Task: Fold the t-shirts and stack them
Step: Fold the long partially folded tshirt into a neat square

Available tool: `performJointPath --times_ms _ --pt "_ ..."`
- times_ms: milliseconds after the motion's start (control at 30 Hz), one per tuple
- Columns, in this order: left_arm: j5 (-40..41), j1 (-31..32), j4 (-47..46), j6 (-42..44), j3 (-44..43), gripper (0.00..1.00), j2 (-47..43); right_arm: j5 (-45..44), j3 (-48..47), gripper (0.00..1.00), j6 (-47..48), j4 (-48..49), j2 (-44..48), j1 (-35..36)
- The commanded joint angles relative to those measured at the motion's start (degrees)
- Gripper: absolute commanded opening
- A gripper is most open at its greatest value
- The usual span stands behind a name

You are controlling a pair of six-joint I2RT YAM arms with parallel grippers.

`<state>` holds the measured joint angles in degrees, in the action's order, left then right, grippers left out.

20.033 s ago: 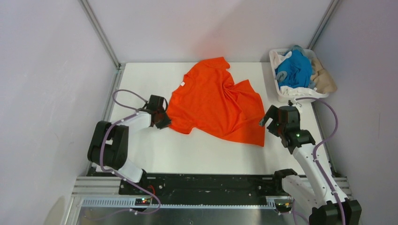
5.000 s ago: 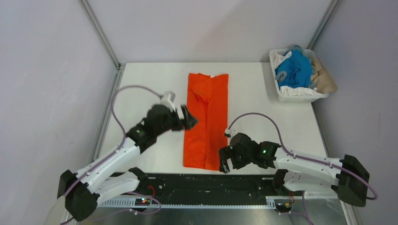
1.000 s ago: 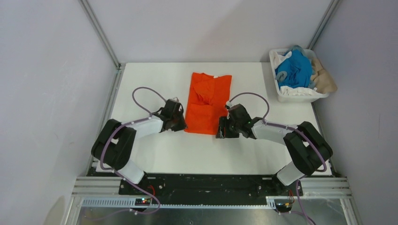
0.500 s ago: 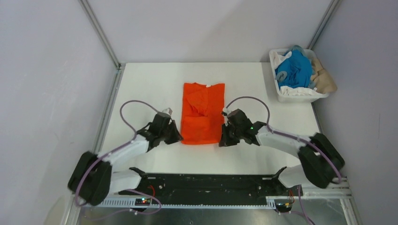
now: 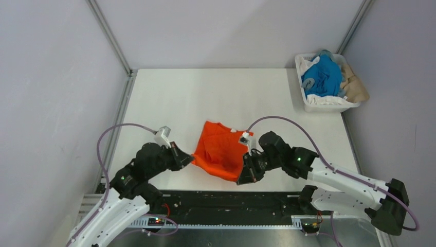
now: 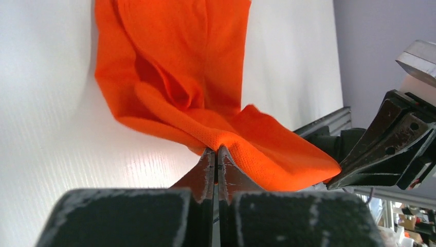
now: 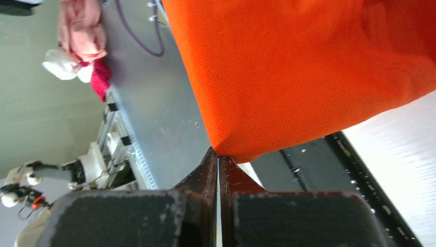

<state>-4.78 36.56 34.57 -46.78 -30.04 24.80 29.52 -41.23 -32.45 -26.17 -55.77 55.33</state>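
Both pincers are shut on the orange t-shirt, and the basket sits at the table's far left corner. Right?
No: the top external view shows the basket at the far right corner. Left pincer and right pincer are shut on the orange t-shirt.

In the left wrist view the orange t-shirt point(image 6: 205, 77) is running off the top edge, and in the right wrist view it is spilling past the top and right edges. In the basket point(image 5: 329, 106), the blue t-shirt point(image 5: 323, 77) is covering most of the white t-shirt point(image 5: 311, 64), while the beige t-shirt point(image 5: 356, 87) is showing only at the right side. The bottom edge of the top view is cutting off the left arm point(image 5: 123, 206).
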Motion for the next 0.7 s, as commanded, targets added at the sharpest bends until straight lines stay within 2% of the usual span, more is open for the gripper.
performJointPath --times_ms 0,133,300,500,667 --pt "0.64 0.87 4.13 -2.36 -2.64 0.0 -3.82 6.39 -0.41 0.0 -5.05 -0.84 4.13 -0.35" --pt "3.74 0.86 3.95 -1.58 -5.33 0.0 -2.16 10.19 -0.4 0.0 -5.82 -0.75 4.83 -4.54" --pt "10.7 0.8 1.48 -0.31 -9.34 0.0 3.84 16.78 -0.38 0.0 -4.53 -0.44 3.31 -13.73" --pt "15.82 0.69 -5.9 2.87 -14.97 0.0 20.67 21.48 -0.43 0.0 -1.49 -0.91 -0.61 -23.89" --pt "19.63 -0.2 -9.6 4.87 -21.9 0.0 33.29 24.46 -0.42 0.0 -0.12 1.69 -8.87 -30.35"
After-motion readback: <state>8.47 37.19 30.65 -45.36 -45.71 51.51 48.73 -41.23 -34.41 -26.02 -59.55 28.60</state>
